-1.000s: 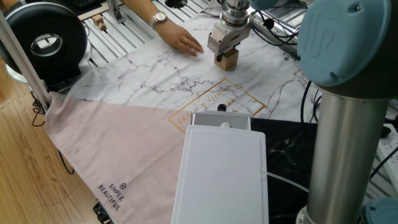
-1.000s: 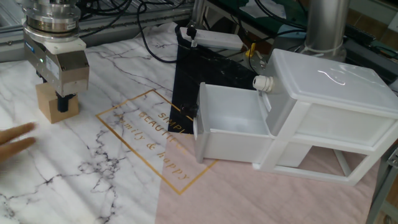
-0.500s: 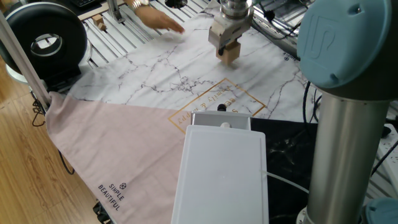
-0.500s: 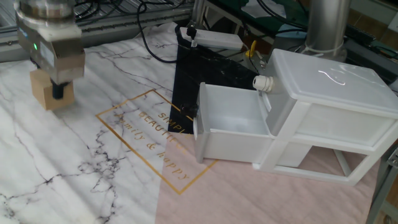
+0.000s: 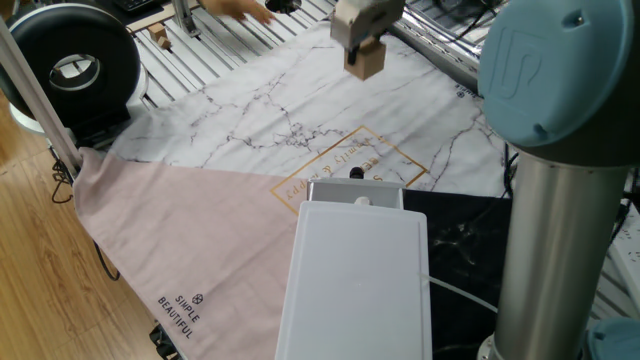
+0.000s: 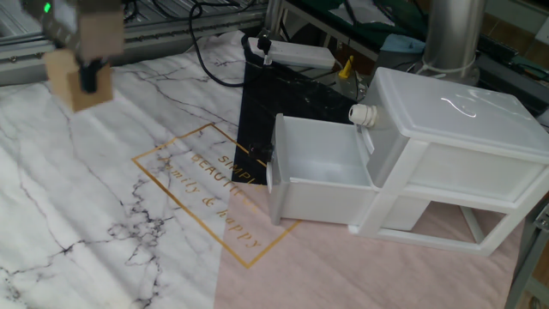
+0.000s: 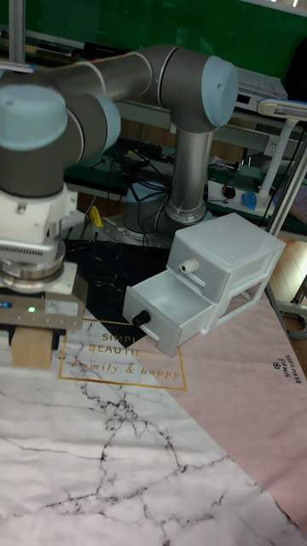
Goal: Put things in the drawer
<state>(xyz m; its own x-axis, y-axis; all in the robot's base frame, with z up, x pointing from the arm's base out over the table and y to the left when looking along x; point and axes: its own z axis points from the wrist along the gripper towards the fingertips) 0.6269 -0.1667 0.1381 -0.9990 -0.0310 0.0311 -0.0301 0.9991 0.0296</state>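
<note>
My gripper (image 5: 364, 52) is shut on the light-brown wooden cube (image 5: 369, 63) and holds it in the air above the far part of the marble mat. The other fixed view shows the cube (image 6: 63, 75) hanging at the top left, well left of the drawer (image 6: 446, 163). The drawer unit is white, and its lower tray (image 6: 319, 172) stands pulled out and empty, with its dark knob (image 5: 356, 173) facing the mat. In the tall fixed view the gripper (image 7: 34, 338) holds the cube (image 7: 32, 353) left of the open tray (image 7: 166, 317).
A round black device (image 5: 70, 60) stands at the far left. A person's hand (image 5: 240, 10) is at the mat's far edge. The robot's own column (image 5: 560, 200) rises beside the drawer unit. A black mat (image 6: 266, 103) and a pink cloth (image 5: 190, 240) lie around it.
The gripper has risen with the cube, lifting it off the marble mat. The person's hand has drawn back toward the far edge.
</note>
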